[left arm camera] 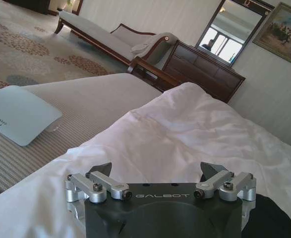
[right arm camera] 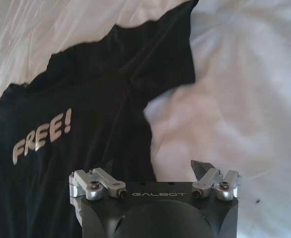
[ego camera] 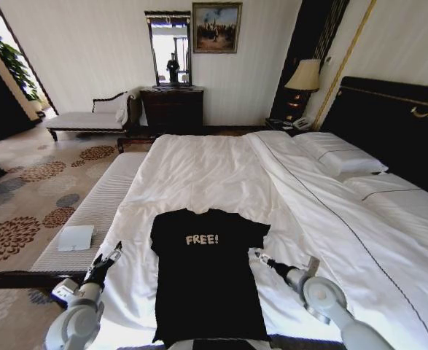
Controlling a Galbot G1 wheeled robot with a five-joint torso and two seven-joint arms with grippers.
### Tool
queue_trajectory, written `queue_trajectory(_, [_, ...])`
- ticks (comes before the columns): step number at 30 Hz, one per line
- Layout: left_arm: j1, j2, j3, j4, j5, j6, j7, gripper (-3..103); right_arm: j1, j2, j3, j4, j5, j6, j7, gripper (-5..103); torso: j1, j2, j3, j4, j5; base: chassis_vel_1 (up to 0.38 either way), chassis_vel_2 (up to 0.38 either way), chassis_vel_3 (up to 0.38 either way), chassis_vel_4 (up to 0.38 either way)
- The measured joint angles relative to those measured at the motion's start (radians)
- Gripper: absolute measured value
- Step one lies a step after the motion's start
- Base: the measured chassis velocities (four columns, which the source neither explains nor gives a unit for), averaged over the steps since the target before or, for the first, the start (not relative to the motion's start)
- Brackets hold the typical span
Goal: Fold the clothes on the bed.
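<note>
The clothes are one black T-shirt (ego camera: 206,281) with pale "FREE!" lettering, spread flat and face up on the near end of the bed (ego camera: 199,171). My left gripper (ego camera: 115,252) hovers open just off the shirt's left sleeve, over the white sheet. My right gripper (ego camera: 259,256) is open beside the right sleeve. In the right wrist view the open gripper (right arm camera: 154,168) hangs above the T-shirt (right arm camera: 86,124), near the edge of its body below the sleeve. The left wrist view has the open gripper (left arm camera: 157,171) over white bedding (left arm camera: 185,134), with a corner of the T-shirt (left arm camera: 276,218) beside it.
A pale striped bench (ego camera: 90,211) runs along the bed's left side and carries a small white pad (ego camera: 76,237). Pillows (ego camera: 341,157) and a dark headboard (ego camera: 396,124) lie to the right. A chaise longue (ego camera: 90,117), a dresser (ego camera: 171,109) and a lamp (ego camera: 305,76) stand by the far wall.
</note>
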Motion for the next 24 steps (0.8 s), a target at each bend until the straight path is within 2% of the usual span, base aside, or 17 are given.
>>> queue_trajectory(3, [0.005, 0.003, -0.007, 0.003, -0.002, -0.003, 0.002, 100, 0.004, 0.013, -0.036, -0.006, -0.028, -0.006, 0.000, 96, 0.000, 0.000, 0.000, 0.0001, 0.0001, 0.000, 0.000, 0.000, 0.000])
queue_trajectory(6, [0.009, 0.008, -0.015, 0.004, -0.010, -0.006, 0.003, 100, 0.016, 0.024, -0.072, -0.038, -0.062, -0.003, -0.001, 100, 0.000, 0.000, 0.000, 0.0001, 0.0002, 0.000, 0.000, 0.000, 0.000])
queue_trajectory(9, [0.009, 0.009, -0.016, 0.004, -0.012, -0.006, 0.003, 100, 0.013, 0.025, -0.077, -0.043, -0.070, 0.006, -0.001, 101, 0.000, 0.000, 0.000, 0.0001, 0.0002, 0.000, 0.000, 0.000, 0.000])
queue_trajectory(10, [0.008, 0.009, -0.016, 0.004, -0.012, -0.006, 0.003, 100, 0.009, 0.024, -0.077, -0.042, -0.072, 0.012, -0.001, 97, 0.000, 0.000, 0.000, 0.0000, 0.0002, 0.000, 0.000, 0.000, 0.000])
queue_trajectory(12, [0.006, 0.009, -0.015, 0.004, -0.012, -0.006, 0.003, 100, 0.004, 0.024, -0.076, -0.039, -0.074, 0.018, 0.000, 97, 0.000, 0.000, 0.000, -0.0001, 0.0001, 0.000, 0.000, 0.000, 0.000])
queue_trajectory(15, [-0.002, 0.009, -0.008, 0.005, -0.011, -0.006, 0.003, 100, -0.017, 0.021, -0.066, -0.025, -0.082, 0.035, 0.006, 82, 0.000, 0.000, 0.000, 0.0000, 0.0001, 0.000, 0.000, 0.000, 0.000])
queue_trajectory(17, [-0.005, 0.008, -0.005, 0.005, -0.010, -0.006, 0.002, 100, -0.030, 0.020, -0.061, -0.017, -0.085, 0.041, 0.010, 82, 0.000, 0.000, 0.000, -0.0001, 0.0001, 0.000, 0.000, 0.000, 0.000])
queue_trajectory(18, [-0.008, 0.008, -0.002, 0.005, -0.009, -0.006, 0.002, 100, -0.042, 0.020, -0.059, -0.012, -0.089, 0.044, 0.013, 71, 0.000, 0.000, 0.000, -0.0001, 0.0001, 0.000, 0.000, 0.000, 0.000])
queue_trajectory(19, [-0.011, 0.007, 0.000, 0.006, -0.008, -0.005, 0.001, 100, -0.052, 0.020, -0.058, -0.008, -0.094, 0.049, 0.014, 71, 0.000, 0.000, 0.000, -0.0002, 0.0001, 0.000, 0.000, 0.000, 0.000])
queue_trajectory(21, [-0.014, 0.007, 0.003, 0.008, -0.007, -0.005, 0.000, 100, -0.066, 0.021, -0.058, -0.007, -0.106, 0.054, 0.015, 60, 0.000, 0.000, 0.000, -0.0003, 0.0001, 0.000, 0.000, 0.000, 0.000])
queue_trajectory(22, [-0.014, 0.007, 0.003, 0.008, -0.007, -0.005, 0.000, 100, -0.066, 0.021, -0.058, -0.007, -0.106, 0.054, 0.015, 60, 0.000, 0.000, 0.000, -0.0003, 0.0001, 0.000, 0.000, 0.000, 0.000])
queue_trajectory(24, [-0.015, 0.007, 0.003, 0.011, -0.007, -0.004, 0.000, 100, -0.070, 0.024, -0.060, -0.008, -0.112, 0.057, 0.015, 49, 0.000, 0.000, 0.000, -0.0001, 0.0001, 0.000, 0.000, 0.000, 0.000])
